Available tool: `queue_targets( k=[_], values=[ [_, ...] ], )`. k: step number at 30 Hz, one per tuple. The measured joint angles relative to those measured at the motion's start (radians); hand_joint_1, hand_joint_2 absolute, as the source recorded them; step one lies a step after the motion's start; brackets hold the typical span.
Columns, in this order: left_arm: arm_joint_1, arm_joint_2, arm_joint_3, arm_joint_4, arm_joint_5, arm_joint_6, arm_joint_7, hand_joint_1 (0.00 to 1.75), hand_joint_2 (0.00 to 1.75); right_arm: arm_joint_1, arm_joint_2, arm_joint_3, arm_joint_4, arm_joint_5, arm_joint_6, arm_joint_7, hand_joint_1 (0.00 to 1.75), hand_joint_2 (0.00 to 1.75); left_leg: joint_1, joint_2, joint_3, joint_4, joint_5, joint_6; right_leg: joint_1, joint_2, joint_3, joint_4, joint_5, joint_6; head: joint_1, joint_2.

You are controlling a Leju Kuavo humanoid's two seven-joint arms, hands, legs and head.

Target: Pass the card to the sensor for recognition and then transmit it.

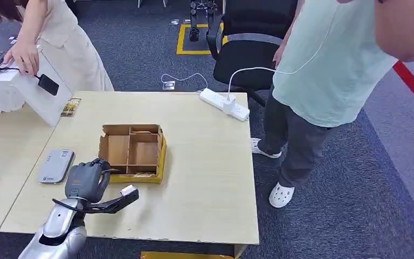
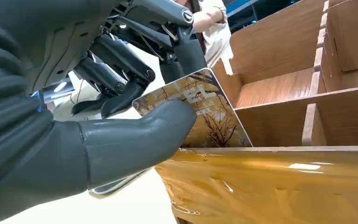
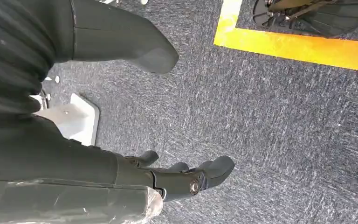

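Brown-gold printed card (image 2: pixel 205 116): pinched by left hand (image 1: pixel 86 181) beside divided cardboard box (image 1: pixel 132 152).
Right hand (image 3: pixel 177 177): hangs loose, holding nothing.
Grey flat sensor (image 1: pixel 55 165): not yet reached; handover remains.

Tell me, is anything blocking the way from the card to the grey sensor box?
Nothing visible does. The left hand pinches the card beside the wooden box, and the grey sensor lies close by on bare table.

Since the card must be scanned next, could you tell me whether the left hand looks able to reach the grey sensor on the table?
Probably yes: the left hand, pinching the card, hovers right beside the grey sensor, with bare table between them; the divided box lies on its other side.
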Motion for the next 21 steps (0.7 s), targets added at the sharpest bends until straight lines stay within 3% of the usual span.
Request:
queue_targets(
  k=[21],
  values=[
    [0.000,0.000,0.000,0.000,0.001,0.000,0.000,1.75,1.75,0.000,0.000,0.000,0.000,0.000,0.000,0.000,0.00,1.75,0.000,0.000,0.000,0.000,0.000,0.000,0.000,0.000,0.000,0.000,0.000,0.000,0.000,0.000]
  ],
)
